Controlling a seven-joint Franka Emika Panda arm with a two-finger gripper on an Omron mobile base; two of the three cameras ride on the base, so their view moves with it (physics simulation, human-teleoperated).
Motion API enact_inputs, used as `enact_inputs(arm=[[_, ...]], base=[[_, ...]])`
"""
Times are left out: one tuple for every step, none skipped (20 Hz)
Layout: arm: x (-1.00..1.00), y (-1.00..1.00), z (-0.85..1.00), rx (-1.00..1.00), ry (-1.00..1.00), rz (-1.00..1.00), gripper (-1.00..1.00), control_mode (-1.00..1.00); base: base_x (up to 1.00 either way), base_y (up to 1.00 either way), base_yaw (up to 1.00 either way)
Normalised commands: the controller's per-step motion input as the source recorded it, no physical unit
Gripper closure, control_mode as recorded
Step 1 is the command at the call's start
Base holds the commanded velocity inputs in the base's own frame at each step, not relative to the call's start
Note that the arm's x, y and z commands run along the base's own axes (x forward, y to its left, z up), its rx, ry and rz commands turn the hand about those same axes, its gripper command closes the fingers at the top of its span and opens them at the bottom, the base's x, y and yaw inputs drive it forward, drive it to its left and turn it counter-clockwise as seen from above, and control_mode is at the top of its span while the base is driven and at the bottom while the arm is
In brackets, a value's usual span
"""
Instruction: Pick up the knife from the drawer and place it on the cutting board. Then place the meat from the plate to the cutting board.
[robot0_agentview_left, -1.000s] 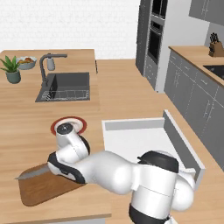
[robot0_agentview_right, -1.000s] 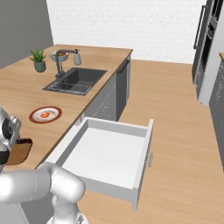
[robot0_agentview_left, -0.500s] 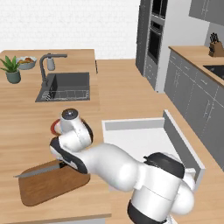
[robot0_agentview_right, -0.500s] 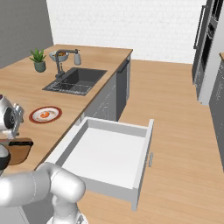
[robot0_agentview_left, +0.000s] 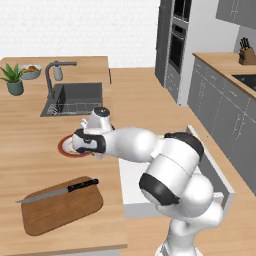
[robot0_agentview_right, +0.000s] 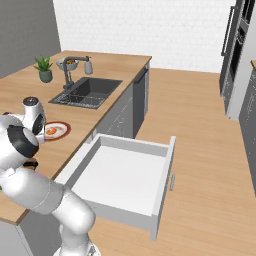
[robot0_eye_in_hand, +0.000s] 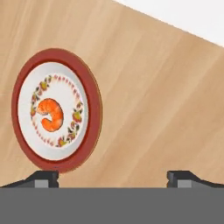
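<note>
Our tool (robot0_eye_in_hand: 112, 177) is spread wide and empty, its two dark fingertips (robot0_eye_in_hand: 43, 178) far apart above the wooden bench (robot0_eye_in_hand: 153, 96). Just beside it sits the round red-rimmed plate (robot0_eye_in_hand: 92, 94) with the orange curled meat (robot0_eye_in_hand: 50, 114) at its centre. The long black-handled knife (robot0_agentview_left: 57, 191) lies across the brown wooden cutting board (robot0_agentview_left: 65, 210). The white drawer (robot0_agentview_right: 125, 172) stands open.

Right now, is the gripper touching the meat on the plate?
Apart. In the hand view the meat lies in the middle of the plate, and bare counter lies between the plate and the open gripper, whose fingertips stand wide with nothing between them.
</note>
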Motion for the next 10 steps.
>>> enact_inputs(arm=[[0.46, -0.19, 0.00, 0.00, 0.00, 0.81, -1.00, -1.00], [0.41, -0.16, 0.00, 0.00, 0.00, 0.83, -1.00, -1.00], [0.37, -0.13, 0.00, -0.01, 0.00, 0.83, -1.00, -1.00], [0.40, -0.06, 0.00, 0.00, 0.00, 0.81, -1.00, -1.00], [0.38, 0.00, 0.00, -0.01, 0.00, 0.77, -1.00, -1.00], [0.31, 0.01, 0.00, -0.08, 0.00, 0.66, -1.00, -1.00], [0.17, 0.15, 0.00, -0.17, -0.01, 0.56, -1.00, -1.00], [0.00, 0.13, 0.00, -0.26, 0.00, 0.39, -1.00, -1.00], [-0.13, 0.06, -0.04, -0.31, 0.00, 0.20, -1.00, -1.00], [0.00, 0.21, 0.00, -0.25, 0.00, 0.04, -1.00, -1.00]], base=[[0.00, 0.00, 0.00], [0.00, 0.00, 0.00], [0.00, 0.00, 0.00], [0.00, 0.00, 0.00], [0.00, 0.00, 0.00], [0.00, 0.00, 0.00], [0.00, 0.00, 0.00], [0.00, 0.00, 0.00], [0.00, 0.00, 0.00], [0.00, 0.00, 0.00]])
